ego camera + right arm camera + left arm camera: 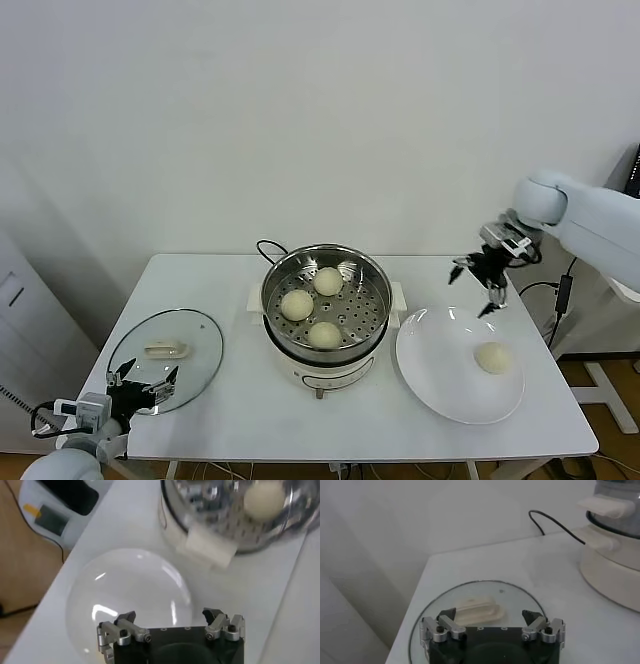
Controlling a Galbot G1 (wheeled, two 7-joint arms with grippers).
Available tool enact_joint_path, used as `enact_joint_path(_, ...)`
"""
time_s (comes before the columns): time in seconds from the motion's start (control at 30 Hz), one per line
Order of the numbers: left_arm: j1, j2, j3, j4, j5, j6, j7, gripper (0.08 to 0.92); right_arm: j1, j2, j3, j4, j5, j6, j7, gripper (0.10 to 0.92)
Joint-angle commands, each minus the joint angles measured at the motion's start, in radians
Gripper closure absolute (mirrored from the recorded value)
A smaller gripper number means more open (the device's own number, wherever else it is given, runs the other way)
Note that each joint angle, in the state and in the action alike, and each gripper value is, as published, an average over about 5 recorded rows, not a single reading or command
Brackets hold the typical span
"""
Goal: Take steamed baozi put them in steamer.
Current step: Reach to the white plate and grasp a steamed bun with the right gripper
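The steel steamer stands mid-table on its white base and holds three pale baozi: one at the back, one at the left, one at the front. A fourth baozi lies on the white plate at the right. My right gripper is open and empty, in the air above the plate's far edge. In the right wrist view the plate is below it, and the steamer shows one baozi. My left gripper is open and idle at the table's front left.
The round glass lid with a cream knob lies flat on the table's left side, under my left gripper; it also shows in the left wrist view. A black cord runs behind the steamer. The wall is close behind.
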Motion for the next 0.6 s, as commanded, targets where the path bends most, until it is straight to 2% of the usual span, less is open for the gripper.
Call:
enact_joint_path(0.03, 0.001, -0.001, 0.000, 0.002, 0.000, 0.001, 0.000, 0.177, -0.185, -0.060, 0.072, -0.073, -0.080, -0.102, 0.033, 0.203)
enact_joint_path(0.6, -0.002, 0.001, 0.004, -0.004, 0.000, 0.006, 0.000, 0.177, -0.423, -0.043, 0.279, -0.149, -0.184, -0.087, 0.102, 0.203)
